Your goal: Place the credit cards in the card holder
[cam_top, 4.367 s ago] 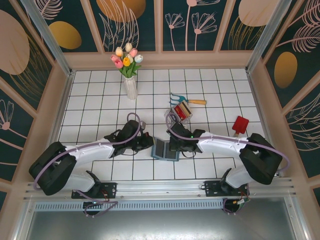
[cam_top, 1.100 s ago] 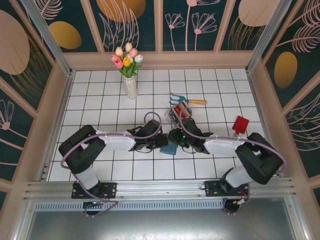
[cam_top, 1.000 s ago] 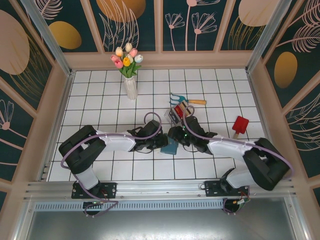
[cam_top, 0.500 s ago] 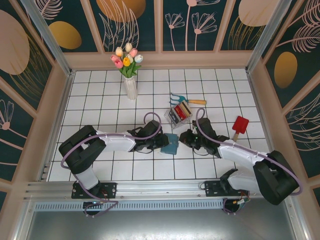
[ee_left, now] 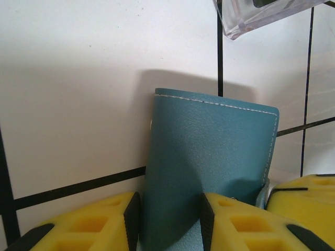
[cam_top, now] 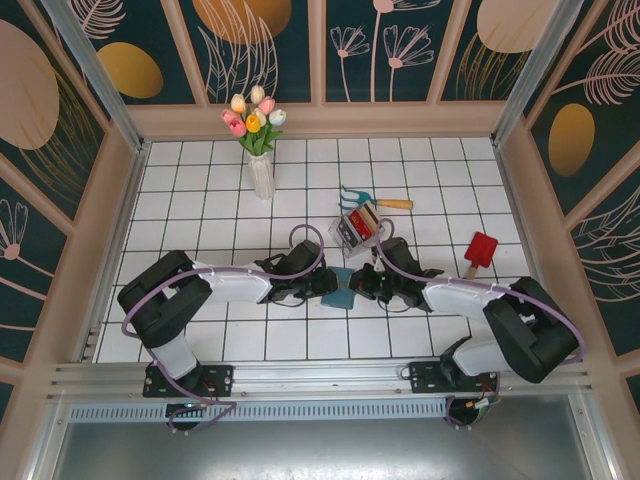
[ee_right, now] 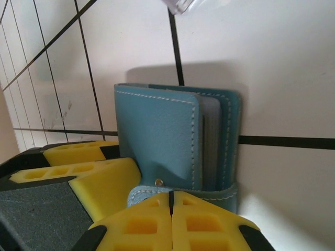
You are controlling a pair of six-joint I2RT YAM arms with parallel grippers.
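Tray [cam_top: 358, 227] just behind card holder [cam_top: 342, 291]

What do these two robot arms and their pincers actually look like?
The left arm and right arm are white tubular shells with chunky black joints. A lilac cable loops along each. The left gripper and right gripper have bright yellow fingers moulded with rectangular hollows.

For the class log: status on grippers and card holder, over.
Left gripper part open around teal leather folding card holder. Right gripper shut at its snap strap. Clear plastic tray beyond, apart.
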